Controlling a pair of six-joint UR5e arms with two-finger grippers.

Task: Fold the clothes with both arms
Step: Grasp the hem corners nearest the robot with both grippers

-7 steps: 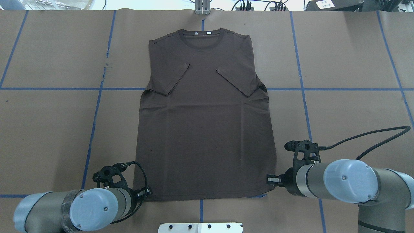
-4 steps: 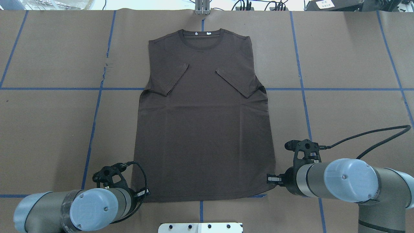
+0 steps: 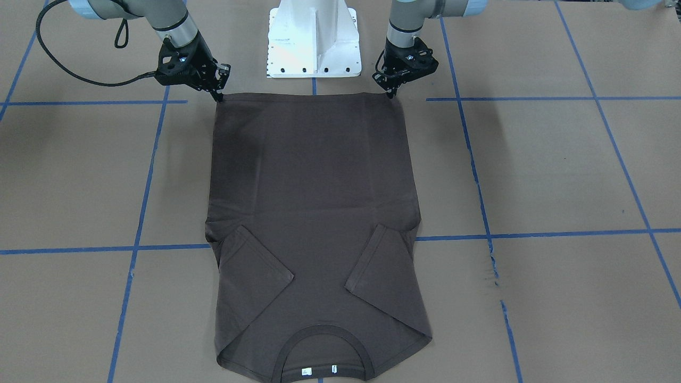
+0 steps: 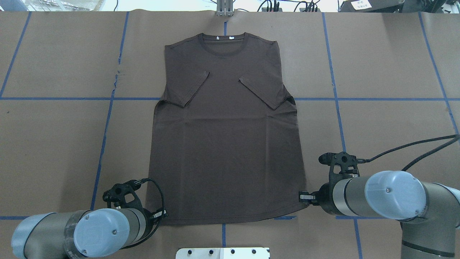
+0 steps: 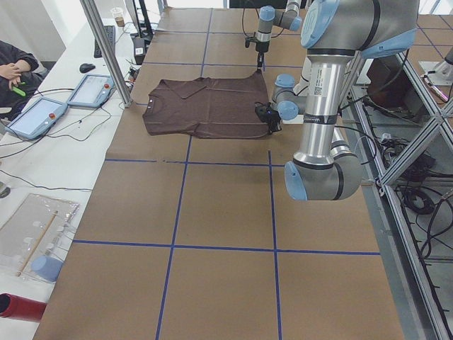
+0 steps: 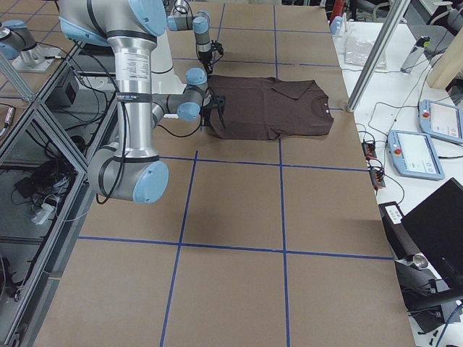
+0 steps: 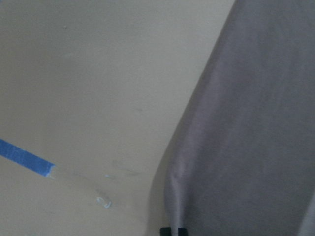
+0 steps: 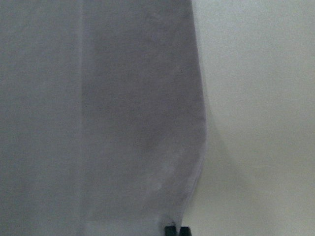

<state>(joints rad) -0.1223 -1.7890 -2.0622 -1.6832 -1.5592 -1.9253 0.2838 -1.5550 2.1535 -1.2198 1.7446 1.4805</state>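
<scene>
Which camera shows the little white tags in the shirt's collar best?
The exterior front-facing view: the white tags lie nearest that camera, inside the collar. The overhead view shows them smaller. In the side views they are too small; the wrist cameras show only T-shirt cloth and table.

Bare table [image 4: 54, 144] either side of T-shirt [image 4: 226, 144], white pedestal [image 3: 314, 37] near hem

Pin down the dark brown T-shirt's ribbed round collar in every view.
Exterior front-facing: ribbed round collar, bottom centre.
Overhead exterior: collar, top centre.
Exterior left: collar, left end of the dark brown T-shirt.
Exterior right: collar, T-shirt's right end.
Wrist views: not in view.
Landmark: blue tape line crossing under the T-shirt.
</scene>
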